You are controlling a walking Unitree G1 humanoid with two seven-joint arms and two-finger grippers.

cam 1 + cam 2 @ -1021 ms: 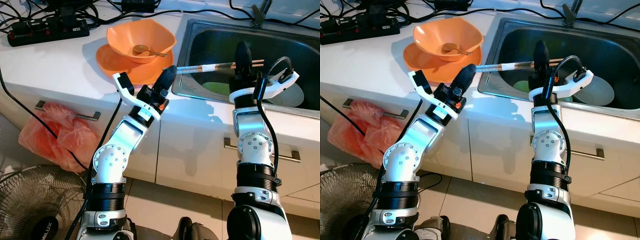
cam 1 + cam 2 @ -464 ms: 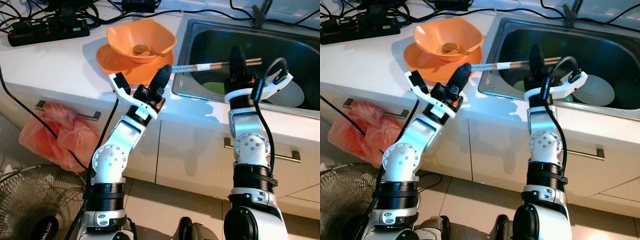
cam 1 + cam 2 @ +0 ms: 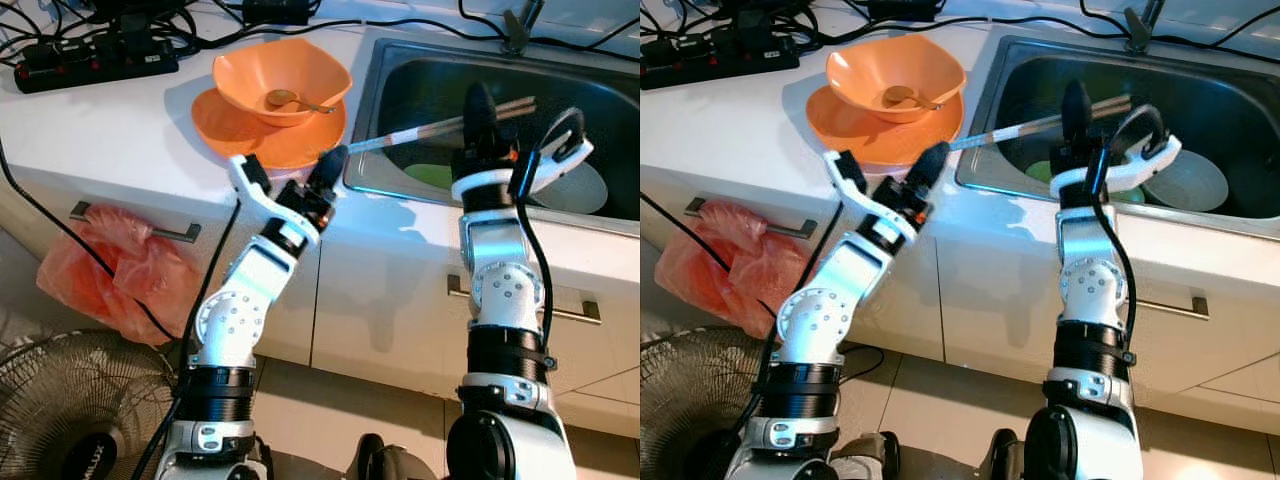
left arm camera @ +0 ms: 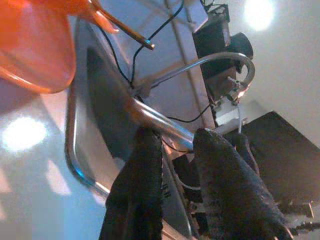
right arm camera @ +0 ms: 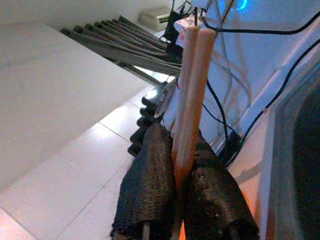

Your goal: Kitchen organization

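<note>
Over the sink, the right gripper clamps chopsticks; the spread-fingered left gripper could knock them loose.

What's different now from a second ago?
The chopsticks held by the right end effector have tilted, their far tips higher over the sink. The left end effector has drawn nearer their low end. The orange bowl and plate stayed put.

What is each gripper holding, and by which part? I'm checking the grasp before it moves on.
The right gripper pinches a pair of chopsticks partway along their length, nearer the wooden end. The left gripper is open, holding nothing.
</note>
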